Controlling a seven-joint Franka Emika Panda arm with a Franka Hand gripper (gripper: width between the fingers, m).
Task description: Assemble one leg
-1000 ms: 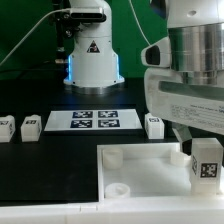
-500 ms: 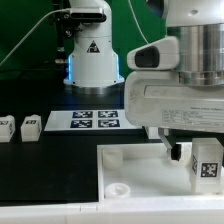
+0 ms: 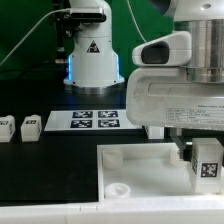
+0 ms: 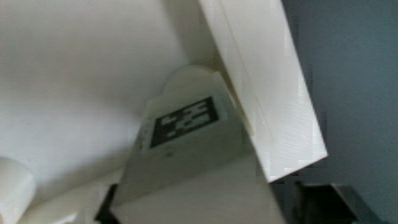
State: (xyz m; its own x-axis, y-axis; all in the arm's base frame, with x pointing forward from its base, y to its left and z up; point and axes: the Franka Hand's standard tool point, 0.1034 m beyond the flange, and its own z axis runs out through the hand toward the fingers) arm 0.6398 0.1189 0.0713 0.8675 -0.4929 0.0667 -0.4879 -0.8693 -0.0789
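My gripper is open around a leg, a small white block with its marker tag facing the camera. The leg stands upright at the near right corner of the large white tray-like piece. I cannot tell whether the leg touches that piece. In the wrist view the leg runs up from between my gripper beside the piece's white rim. Two more legs lie at the exterior view's left.
The marker board lies behind the tray-like piece. A white robot base with cables stands at the back. A round socket shows at the piece's near left corner. The gripper's body hides the table beside the marker board.
The gripper's body has shifted toward the exterior view's left and now hides the leg that lay right of the marker board. The leg between my open fingers has stayed at the same corner.
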